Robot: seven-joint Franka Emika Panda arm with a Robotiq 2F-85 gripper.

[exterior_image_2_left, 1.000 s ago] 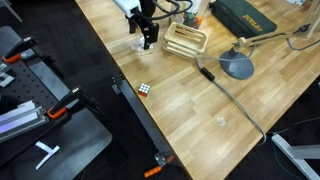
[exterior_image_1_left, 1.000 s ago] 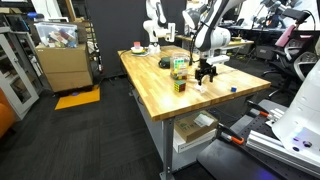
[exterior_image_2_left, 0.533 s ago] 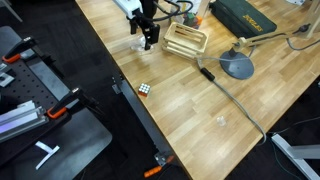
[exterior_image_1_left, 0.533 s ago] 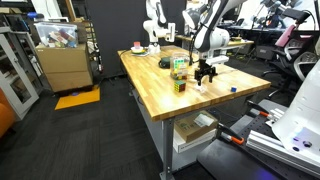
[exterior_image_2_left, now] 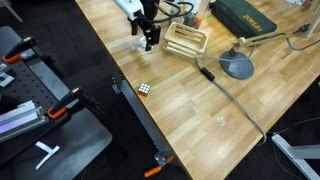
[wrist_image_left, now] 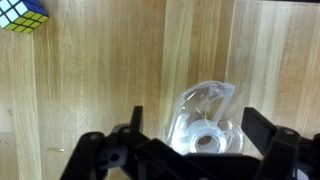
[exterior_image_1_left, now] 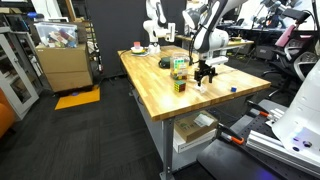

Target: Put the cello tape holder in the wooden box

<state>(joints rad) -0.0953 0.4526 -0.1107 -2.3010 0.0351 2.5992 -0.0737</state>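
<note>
Your gripper point(wrist_image_left: 193, 120) hangs with jaws apart over the clear cello tape holder point(wrist_image_left: 208, 115), which stands on the table point(exterior_image_2_left: 200, 95) just beside the wooden box point(exterior_image_2_left: 186, 40). Centre the holder between the jaws, lower squarely, then close gently, since the smooth plastic may slip.

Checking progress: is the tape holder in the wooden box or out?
Out: the wrist view shows the tape holder on bare table inside the open gripper; the wooden box stands apart.

A light wooden surface point(exterior_image_1_left: 158, 95) stands on a dark carpeted floor point(exterior_image_1_left: 80, 145). Behind it hangs a black curtain point(exterior_image_1_left: 115, 25). A cardboard box point(exterior_image_1_left: 62, 68) sits beside an orange mat point(exterior_image_1_left: 77, 99).
</note>
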